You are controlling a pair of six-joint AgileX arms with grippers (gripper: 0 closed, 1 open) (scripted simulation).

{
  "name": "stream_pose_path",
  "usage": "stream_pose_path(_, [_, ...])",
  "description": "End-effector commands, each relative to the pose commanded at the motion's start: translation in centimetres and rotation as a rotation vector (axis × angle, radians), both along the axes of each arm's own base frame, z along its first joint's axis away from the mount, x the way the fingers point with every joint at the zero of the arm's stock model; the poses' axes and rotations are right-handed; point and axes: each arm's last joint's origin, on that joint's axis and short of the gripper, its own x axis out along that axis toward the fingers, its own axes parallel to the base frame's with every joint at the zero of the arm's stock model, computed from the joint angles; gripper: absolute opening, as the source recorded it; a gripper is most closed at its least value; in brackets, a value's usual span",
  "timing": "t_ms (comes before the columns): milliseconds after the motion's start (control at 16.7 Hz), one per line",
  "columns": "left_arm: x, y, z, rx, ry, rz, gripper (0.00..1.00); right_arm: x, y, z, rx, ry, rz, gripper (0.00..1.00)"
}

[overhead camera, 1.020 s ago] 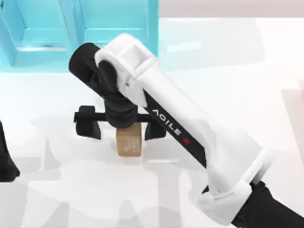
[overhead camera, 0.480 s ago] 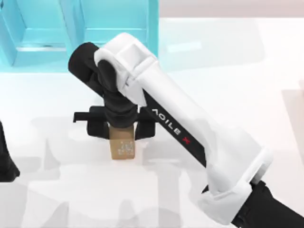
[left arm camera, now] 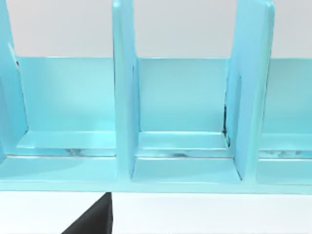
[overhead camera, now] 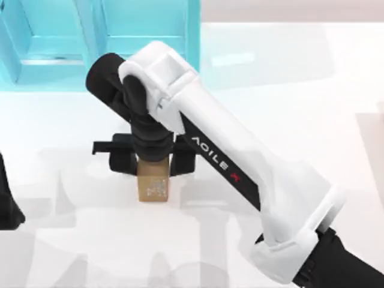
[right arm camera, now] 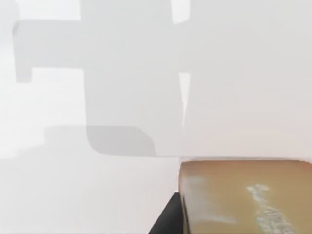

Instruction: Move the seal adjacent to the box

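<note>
From above, you see your right arm stretched diagonally up-left across the table [overhead camera: 336, 78], its gripper [overhead camera: 152, 163] pointing down with both fingers pressed against the seal [overhead camera: 152, 189], near the turquoise box [overhead camera: 144, 36]. Your left arm [overhead camera: 8, 204] sits parked at the left edge.

Left wrist: the box's [left arm camera: 185, 112] compartments.

Right wrist: the seal [right arm camera: 243, 195], speckled face visible.

A rendered simulation bench, not a real room: a plain white table [overhead camera: 300, 78] under flat, even light, a glossy turquoise box [left arm camera: 185, 122] of open compartments, and smooth untextured surfaces all around.
</note>
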Motion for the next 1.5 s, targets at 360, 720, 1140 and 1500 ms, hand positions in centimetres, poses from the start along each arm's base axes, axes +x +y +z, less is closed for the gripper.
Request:
stream_pose_path(360, [0.0, 0.0, 0.0, 0.000, 0.000, 0.000, 1.00, -0.1, 0.8, 0.7, 0.046, -0.032, 0.011, 0.00])
stream_pose_path(720, [0.0, 0.0, 0.0, 0.000, 0.000, 0.000, 1.00, 0.0, 0.8, 4.4, 0.045, -0.029, 0.010, 0.00])
stream_pose_path(1140, [0.0, 0.0, 0.0, 0.000, 0.000, 0.000, 1.00, -0.1, 0.8, 5.4, 0.049, -0.032, 0.008, 0.00])
stream_pose_path(1500, [0.0, 0.0, 0.0, 0.000, 0.000, 0.000, 1.00, 1.8, -1.9, 10.7, 0.112, -0.063, 0.041, 0.00])
